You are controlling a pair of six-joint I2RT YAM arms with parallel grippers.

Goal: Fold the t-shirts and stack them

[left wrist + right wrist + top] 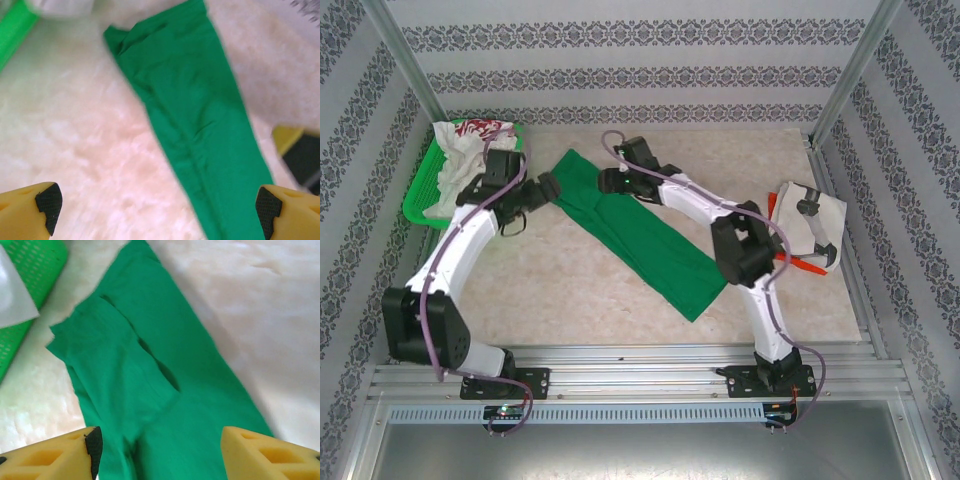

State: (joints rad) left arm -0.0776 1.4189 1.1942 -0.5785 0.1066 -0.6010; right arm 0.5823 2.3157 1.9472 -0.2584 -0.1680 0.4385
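Green cloth: the green t-shirt (642, 243), folded into a long narrow strip, lies flat and slantwise on the pale surface (550, 300).

Top view: the strip's far end sits between the two sets of jaws. The left jaws are just beside its left edge and the right jaws over its right edge.

Left jaws: wide apart, holding nothing. In the left wrist view the black pads (48, 202) sit low on either side. The strip (200, 125) runs from ahead of the jaws down toward the right-hand pad, with bare surface by the left-hand one.

Right jaws: apart, no cloth pinched. The shirt (150, 365) spreads below and ahead of them, a folded flap lying toward the left finger.

White t-shirts (460, 160) are heaped in a green mesh basket (417, 195), just beyond the left jaws. A folded white t-shirt (815, 220) lies well to the right of the right jaws.
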